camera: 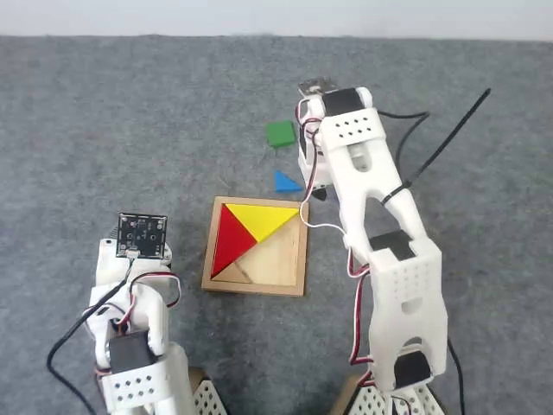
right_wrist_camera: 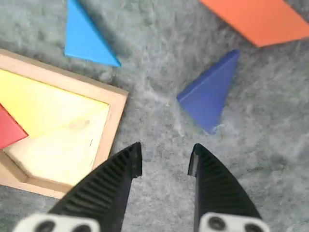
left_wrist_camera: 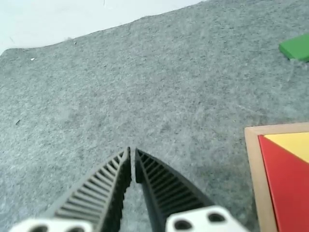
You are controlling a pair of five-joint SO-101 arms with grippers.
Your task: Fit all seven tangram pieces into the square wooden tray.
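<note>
- My right pincer (right_wrist_camera: 166, 162) hangs released with its jaws apart, grasping nothing, over bare felt (right_wrist_camera: 159, 116) between the tray's corner and the dark blue triangle (right_wrist_camera: 210, 92)
- My left pincer (left_wrist_camera: 133, 157) is clenched on nothing, over felt off to the side of the tray (camera: 259, 290), so I judge it can't steady anything from there
- The tray holds the red triangle (camera: 226, 240) and the yellow triangle (camera: 262, 218), seated edge to edge; the light blue triangle (right_wrist_camera: 86, 36), the orange parallelogram (right_wrist_camera: 256, 17) and the green square (camera: 279, 132) lie loose on the felt outside it
- The dark blue triangle lies flat with sides that taper, so if I close across two converging edges I expect it to squirt out towards its point rather than seat between the jaws
- If I come down off-centre, one finger may land on top of the piece and just shove it across the felt, perhaps into the orange parallelogram nearby
- One finger sits just beside the tray's rim; a careless descent or swing could catch that rim, shift the tray and unseat the two pieces already in
- The open space left in the tray is angular, so a piece brought in at the wrong rotation would likely ride up on the yellow triangle's edge or the rim
</note>
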